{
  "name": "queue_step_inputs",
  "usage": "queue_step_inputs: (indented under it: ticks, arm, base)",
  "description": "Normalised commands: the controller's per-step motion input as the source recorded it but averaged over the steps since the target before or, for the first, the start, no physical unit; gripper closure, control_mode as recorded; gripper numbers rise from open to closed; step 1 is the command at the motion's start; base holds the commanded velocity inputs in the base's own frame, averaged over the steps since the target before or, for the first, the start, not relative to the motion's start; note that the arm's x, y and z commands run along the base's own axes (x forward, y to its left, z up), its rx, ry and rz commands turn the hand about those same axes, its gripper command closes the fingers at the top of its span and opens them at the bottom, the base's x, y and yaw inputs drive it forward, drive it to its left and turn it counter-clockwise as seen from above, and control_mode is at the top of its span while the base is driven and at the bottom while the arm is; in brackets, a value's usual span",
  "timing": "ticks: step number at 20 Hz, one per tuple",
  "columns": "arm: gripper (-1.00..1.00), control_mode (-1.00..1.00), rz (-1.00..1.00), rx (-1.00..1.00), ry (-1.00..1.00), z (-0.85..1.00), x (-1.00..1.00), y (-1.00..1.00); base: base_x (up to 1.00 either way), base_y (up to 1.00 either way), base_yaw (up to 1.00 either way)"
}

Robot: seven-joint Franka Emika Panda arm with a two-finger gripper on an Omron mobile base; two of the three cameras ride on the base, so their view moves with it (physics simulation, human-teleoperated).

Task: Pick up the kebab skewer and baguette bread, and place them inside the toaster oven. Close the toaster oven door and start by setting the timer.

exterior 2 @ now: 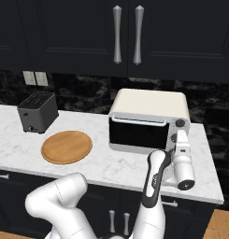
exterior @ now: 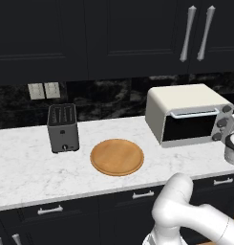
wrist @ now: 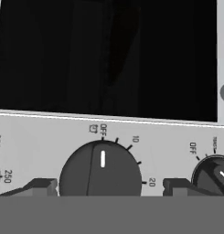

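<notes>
- The pincer (wrist: 103,187) stood right in front of the oven's knob panel, its two dark fingertips (wrist: 40,186) set apart on either side of the middle knob (wrist: 100,168); nothing was clamped between them.
- That straddle looked deliberate: with a tip on each flank of the knob, closing would catch it for a twist. I judged this to be the timer-setting step.
- The middle knob's white mark pointed at OFF, with 10 and 20 printed further round the dial, so the timer seemed not yet started.
- A second knob (wrist: 214,176) sat just to one side of the pincer and also carried an OFF label; a temperature scale reading 200 and 250 showed on the other side.
- The toaster oven (exterior 2: 148,120) sat on the desk (exterior: 23,162) directly ahead of the pincer, its door (exterior 2: 139,133) shut upright with the silver handle (exterior 2: 137,121) along the top edge.
- The door glass was too dark to see through, so I could not tell where the kebab skewer and baguette bread lay.
- The round wooden board (exterior: 117,157), well off to the pincer's left, held nothing, which fitted the food having gone into the oven already.
- The black slot toaster (exterior: 63,128) stood further left still, beyond the board and apart from the work.
- The hand (exterior 2: 181,163) reached in level from the oven's knob side, a sensible approach for gripping a knob squarely.
</notes>
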Motion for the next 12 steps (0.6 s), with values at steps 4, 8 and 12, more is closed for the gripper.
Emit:
queue_step_inputs:
  ticks: [4,8,12]
  arm:
    - [1.00,-1.00,0.00,-0.02,-0.02,0.00,0.00,0.00]
    - [1.00,-1.00,0.00,0.00,-0.01,0.00,0.00,0.04]
    - [1.00,-1.00,-0.01,0.00,-0.01,0.00,0.02,0.19]
  base:
    - [0.00,0.00,0.00]
    - [0.00,0.00,0.00]
    - [0.00,0.00,0.00]
